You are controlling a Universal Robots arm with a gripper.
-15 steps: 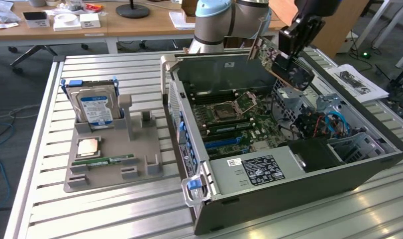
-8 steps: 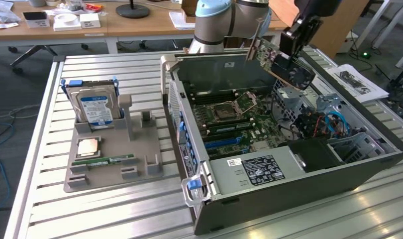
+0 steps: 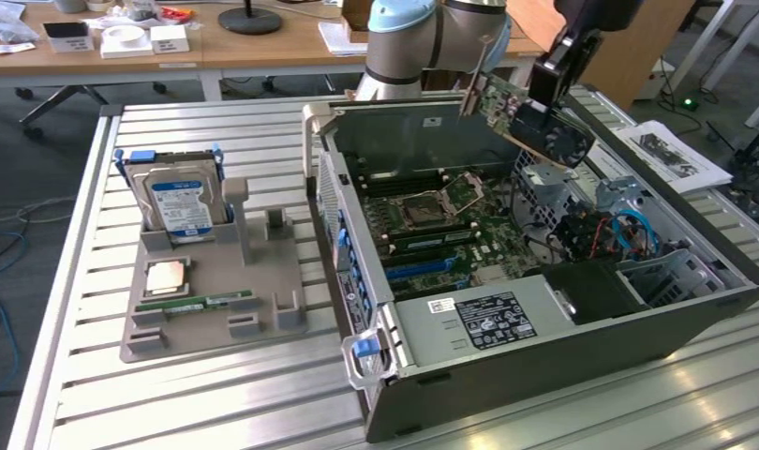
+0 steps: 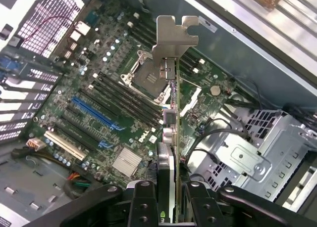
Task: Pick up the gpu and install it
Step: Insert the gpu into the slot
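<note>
At the exterior view's left, the hard drive (image 3: 180, 202) stands in a grey holder (image 3: 260, 319) on the table (image 3: 167, 403). At centre sits the open computer case (image 3: 567, 328), its motherboard (image 3: 449, 234) exposed. At upper right the gripper (image 3: 548, 89) is clamped on the gpu (image 3: 529, 117), which hangs clear above the board. The card's long axis slants from upper left to lower right, with the silvery bracket (image 3: 476, 80) leftmost and the blue slots (image 3: 417, 267) below-left.

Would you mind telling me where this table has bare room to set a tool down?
Bare slats lie between the grey holder and the table's near edge, and behind the hard drive. Between holder and computer case it is narrow; inside the case, crowded.
</note>
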